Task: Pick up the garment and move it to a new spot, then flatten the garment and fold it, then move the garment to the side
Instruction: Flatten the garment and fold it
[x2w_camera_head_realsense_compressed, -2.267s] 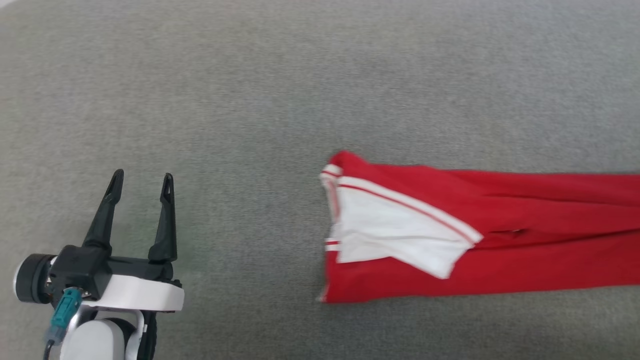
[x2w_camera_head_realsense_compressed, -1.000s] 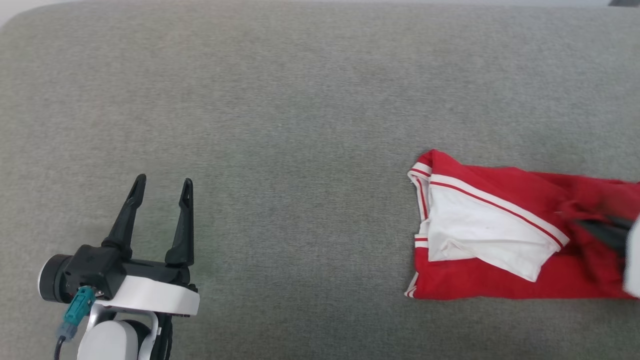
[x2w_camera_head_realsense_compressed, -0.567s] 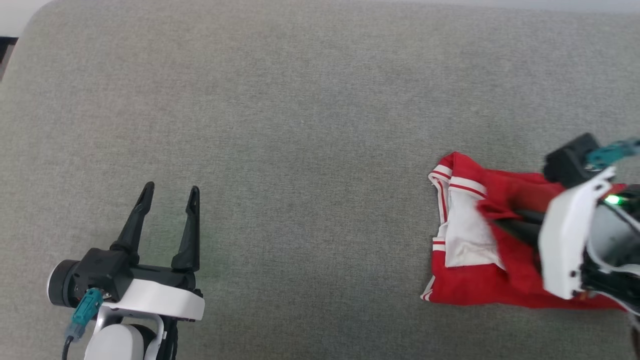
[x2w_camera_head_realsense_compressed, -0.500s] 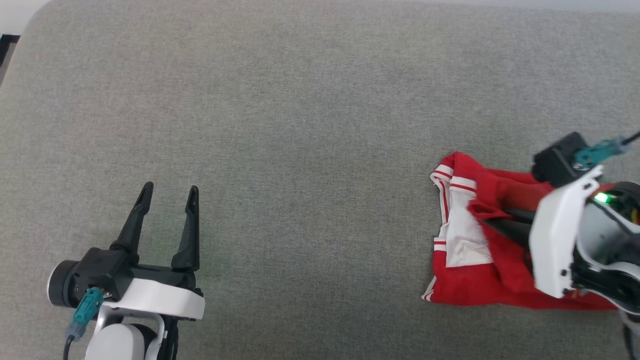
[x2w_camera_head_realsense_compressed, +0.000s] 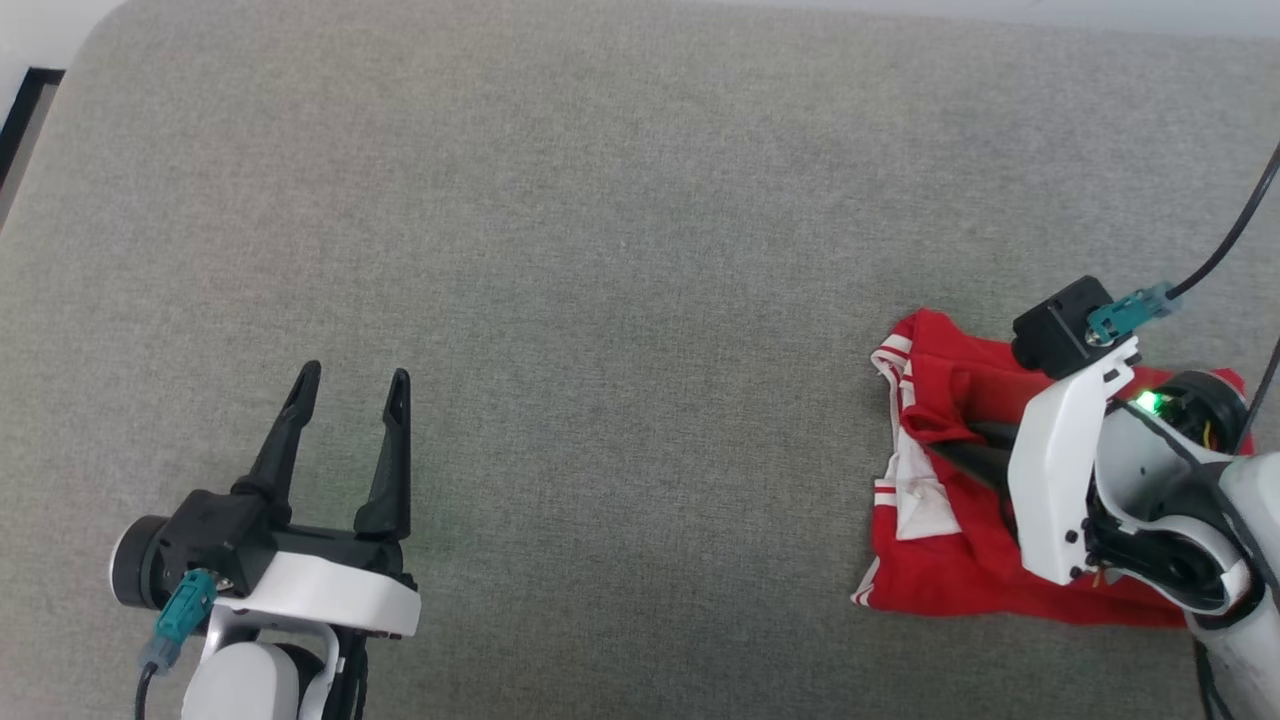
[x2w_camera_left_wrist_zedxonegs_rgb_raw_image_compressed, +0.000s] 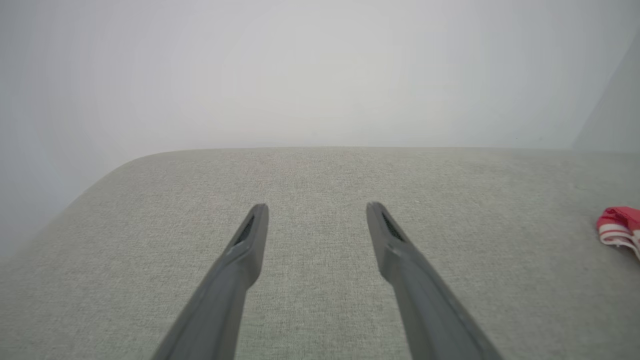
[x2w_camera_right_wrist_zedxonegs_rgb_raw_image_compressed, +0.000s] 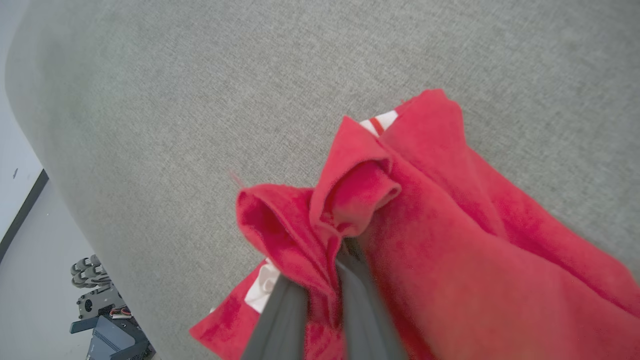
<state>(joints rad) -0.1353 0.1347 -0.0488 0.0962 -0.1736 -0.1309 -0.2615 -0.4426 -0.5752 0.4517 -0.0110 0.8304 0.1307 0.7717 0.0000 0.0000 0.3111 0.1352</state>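
The red garment (x2w_camera_head_realsense_compressed: 945, 545) lies bunched at the right of the grey surface, its white panel and striped hem facing left. My right gripper (x2w_camera_head_realsense_compressed: 965, 445) reaches in from the right and is shut on a fold of the garment. In the right wrist view the red cloth (x2w_camera_right_wrist_zedxonegs_rgb_raw_image_compressed: 440, 235) is pinched between the two dark fingers (x2w_camera_right_wrist_zedxonegs_rgb_raw_image_compressed: 280, 315), with folds bulging above them. My left gripper (x2w_camera_head_realsense_compressed: 350, 385) stands open at the lower left, far from the cloth, with nothing between its fingers (x2w_camera_left_wrist_zedxonegs_rgb_raw_image_compressed: 245, 250). A corner of the garment (x2w_camera_left_wrist_zedxonegs_rgb_raw_image_compressed: 620, 227) shows at the right edge of the left wrist view.
A grey fabric surface (x2w_camera_head_realsense_compressed: 600, 250) spreads wide, with a rounded corner at the far left (x2w_camera_head_realsense_compressed: 90, 40). A black cable (x2w_camera_head_realsense_compressed: 1230, 235) runs up from my right wrist. Below the surface's edge, dark equipment (x2w_camera_right_wrist_zedxonegs_rgb_raw_image_compressed: 100, 310) sits on the floor.
The head camera has swung left. My right gripper came in from the right and shut on the garment, which has bunched up and now covers much of its white panel.
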